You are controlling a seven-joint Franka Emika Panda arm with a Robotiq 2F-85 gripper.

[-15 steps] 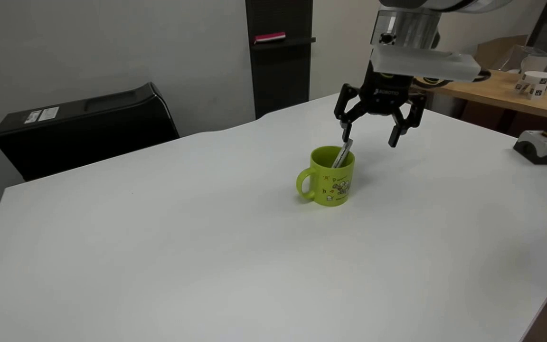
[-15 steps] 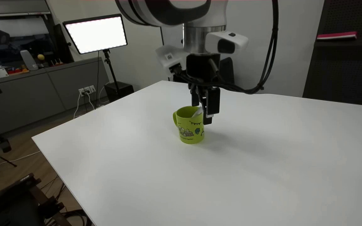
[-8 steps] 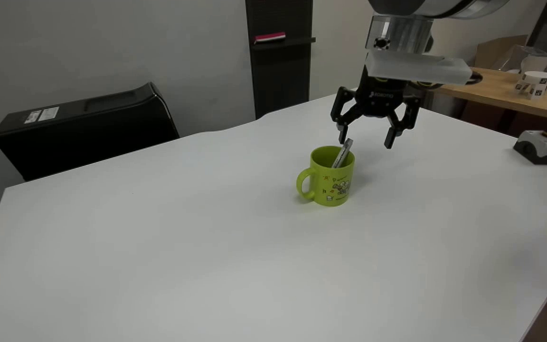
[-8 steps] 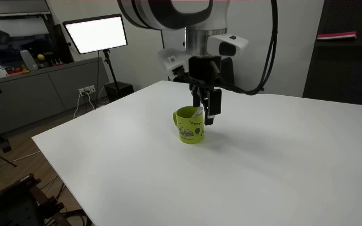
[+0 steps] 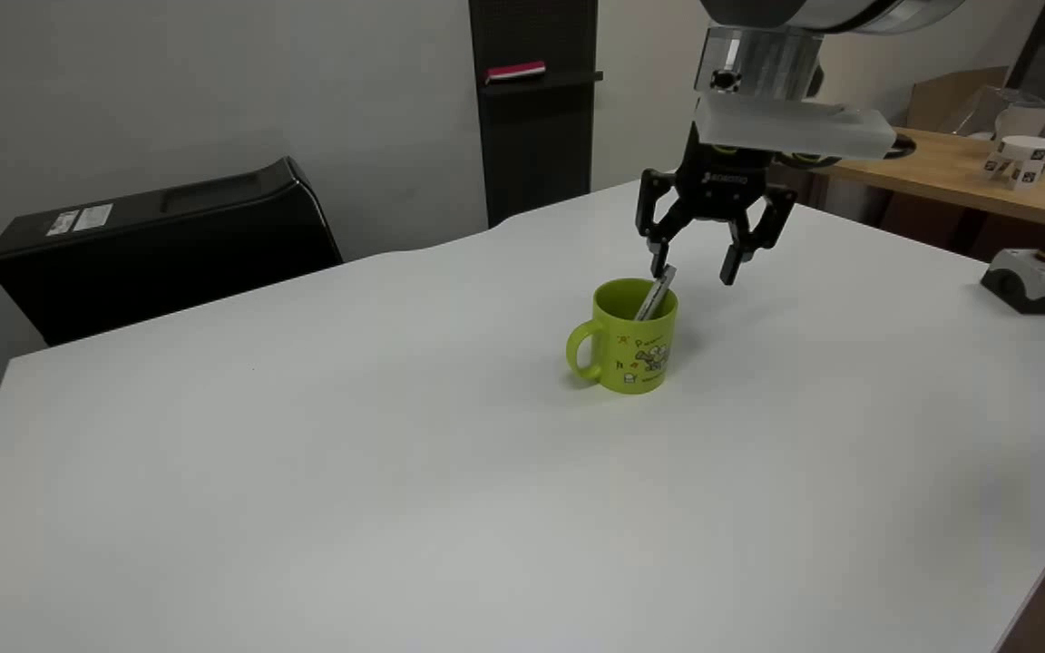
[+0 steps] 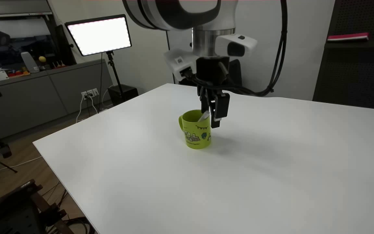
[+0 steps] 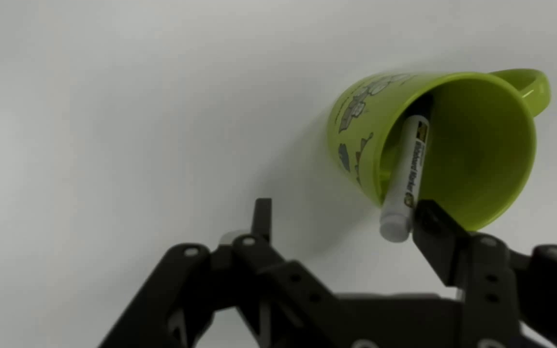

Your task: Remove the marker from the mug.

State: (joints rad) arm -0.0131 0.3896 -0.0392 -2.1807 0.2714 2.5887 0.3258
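Black gripper with fingers widely spread, one fingertip just beside the white marker, contact unclear, the marker leaning inside the green mug

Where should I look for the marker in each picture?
In an exterior view: marker, right of and slightly above centre.
In an exterior view: marker, just right of centre.
In the wrist view: marker, well right of centre.
Shared landmark: the lime-green mug holding it.
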